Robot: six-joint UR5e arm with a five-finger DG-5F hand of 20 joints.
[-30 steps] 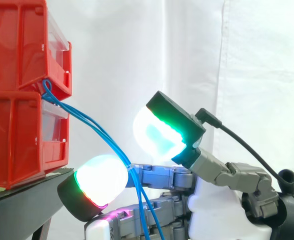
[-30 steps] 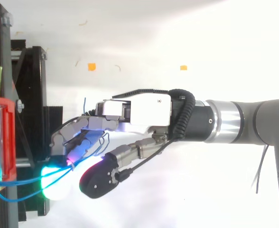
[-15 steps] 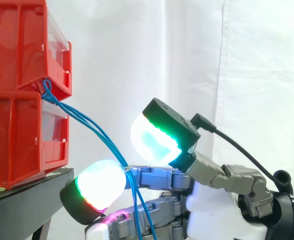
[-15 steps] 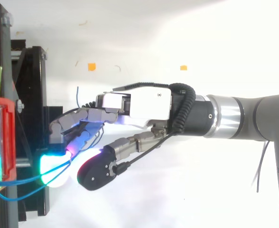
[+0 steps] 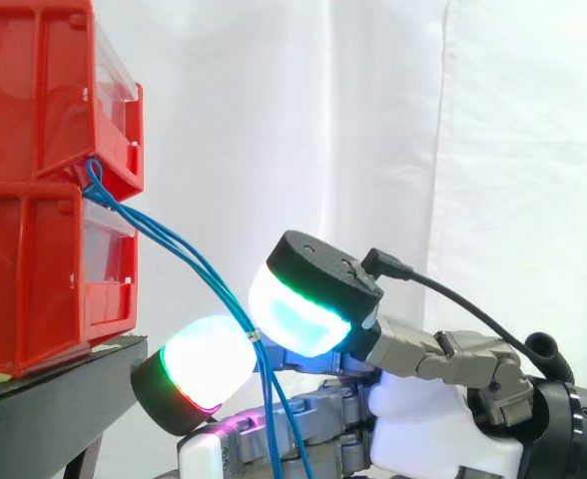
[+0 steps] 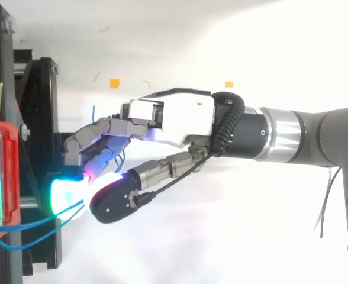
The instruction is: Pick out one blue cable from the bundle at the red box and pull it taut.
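Note:
Several thin blue cables (image 5: 174, 244) leave the gap between the two stacked red bins (image 5: 34, 200) and slope down to the right, then hang steeply. My hand (image 6: 174, 121) reaches in from the right, level with the lower bin's base. Its thumb pad (image 5: 298, 314), glowing cyan and green, has come against a white and green fingertip pad (image 5: 206, 359). The cables run down between the two pads, which pinch them. From above, the cables (image 6: 26, 225) stretch from the bin's front to the glowing pad. How many strands are caught is hidden.
The bins stand on a black stand (image 5: 64, 394), whose frame (image 6: 41, 118) lies just left of the fingers. A white curtain hangs behind. Two small orange markers (image 6: 114, 83) lie on the white floor beyond the hand.
The thumb has swung down and left until its pad meets the fingertip pad with the cables between them. The wrist has shifted slightly sideways. The bins have not moved.

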